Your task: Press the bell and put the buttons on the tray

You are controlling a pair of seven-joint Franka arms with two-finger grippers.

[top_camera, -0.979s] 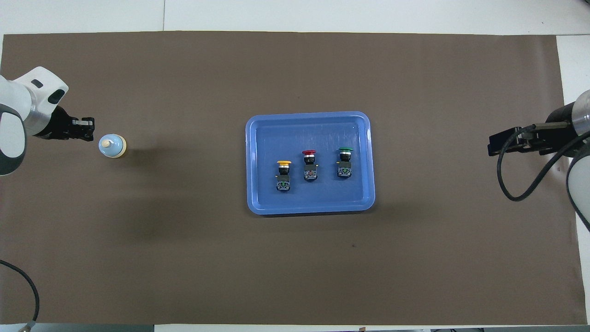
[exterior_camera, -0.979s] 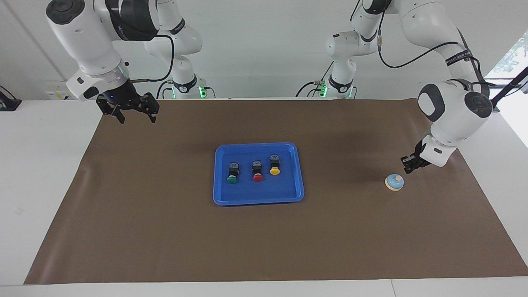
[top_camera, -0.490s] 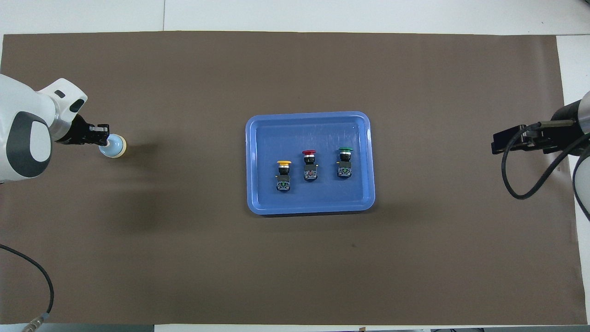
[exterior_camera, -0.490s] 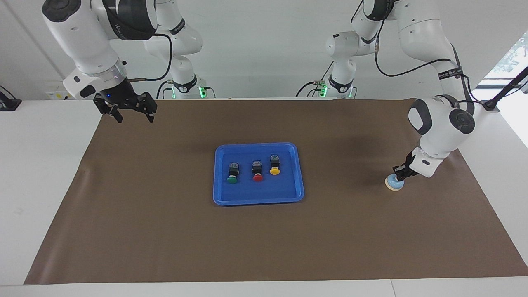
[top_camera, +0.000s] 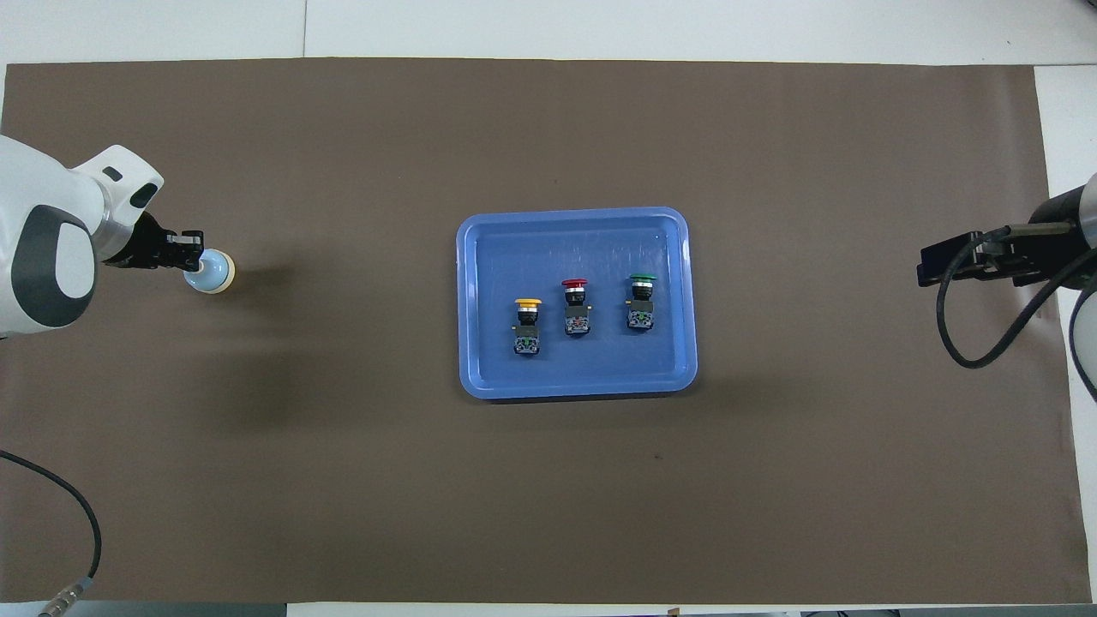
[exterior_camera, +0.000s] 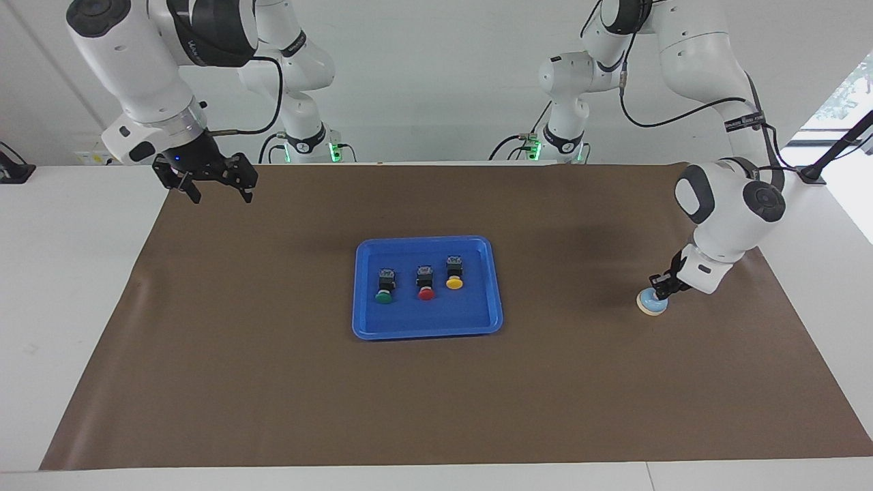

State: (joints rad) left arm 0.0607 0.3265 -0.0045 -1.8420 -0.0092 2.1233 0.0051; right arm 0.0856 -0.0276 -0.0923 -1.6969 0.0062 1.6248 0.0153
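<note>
Reaching down, the left gripper (exterior_camera: 659,294) apparently touches the bell (exterior_camera: 649,305).

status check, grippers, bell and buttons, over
Left gripper shut, tip down on bell. Right gripper open, waiting over the mat's side edge. Three buttons in tray. Nothing in the way.

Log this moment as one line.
left hand: shut, tip on bell | right hand: open, waiting over mat side edge | buttons: all in tray

Bare mat (top_camera: 548,497) around tray (top_camera: 467,300)
</note>
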